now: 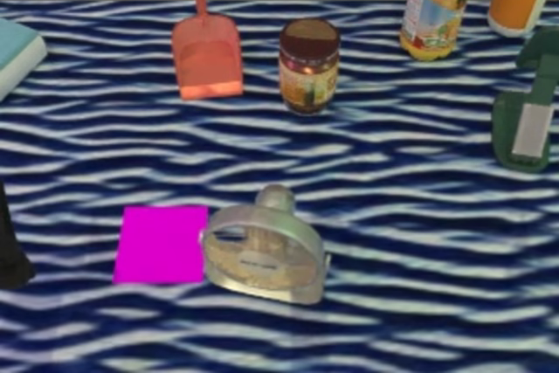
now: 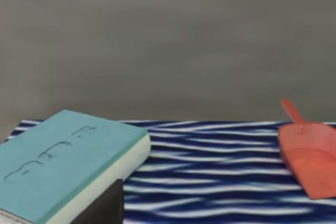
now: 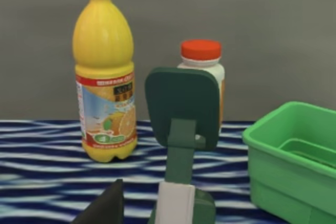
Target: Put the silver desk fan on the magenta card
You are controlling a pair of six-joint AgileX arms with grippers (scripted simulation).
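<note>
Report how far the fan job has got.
Nothing is done yet: the silver desk fan lies on the cloth just right of the magenta card, at its edge, not on it. Nothing is in hand; the left arm sits parked at the table's left edge. Left: grasp, lift, set the fan on the card.

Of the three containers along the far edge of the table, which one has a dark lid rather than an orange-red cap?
The brown-lidded jar, standing beside the salmon dustpan. The yellow juice bottle and the white bottle both carry orange-red caps.
</note>
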